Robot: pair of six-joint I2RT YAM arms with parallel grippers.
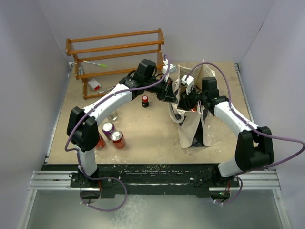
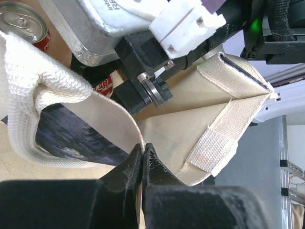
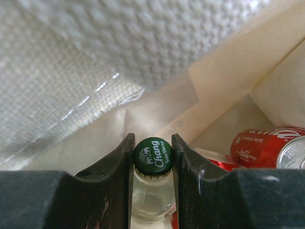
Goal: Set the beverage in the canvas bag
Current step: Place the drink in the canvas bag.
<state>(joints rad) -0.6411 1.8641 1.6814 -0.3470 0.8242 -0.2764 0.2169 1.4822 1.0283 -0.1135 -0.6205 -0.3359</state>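
The cream canvas bag (image 1: 190, 126) stands at the middle right of the table, its mouth held open. My left gripper (image 2: 142, 151) is shut on the bag's rim (image 2: 125, 110), beside a strap handle (image 2: 33, 90); it is at the bag's left top edge (image 1: 167, 90) from above. My right gripper (image 3: 152, 143) is inside the bag, shut on a clear glass bottle with a green Chang cap (image 3: 153, 157). Red cola cans (image 3: 267, 147) lie on the bag's floor beside it. From above the right gripper (image 1: 193, 101) reaches into the bag's mouth.
A small dark bottle with a red cap (image 1: 145, 101) stands left of the bag. Cans (image 1: 113, 134) and a clear bottle (image 1: 113, 115) sit at the front left near the left arm's elbow. A wooden rack (image 1: 116, 55) stands at the back left.
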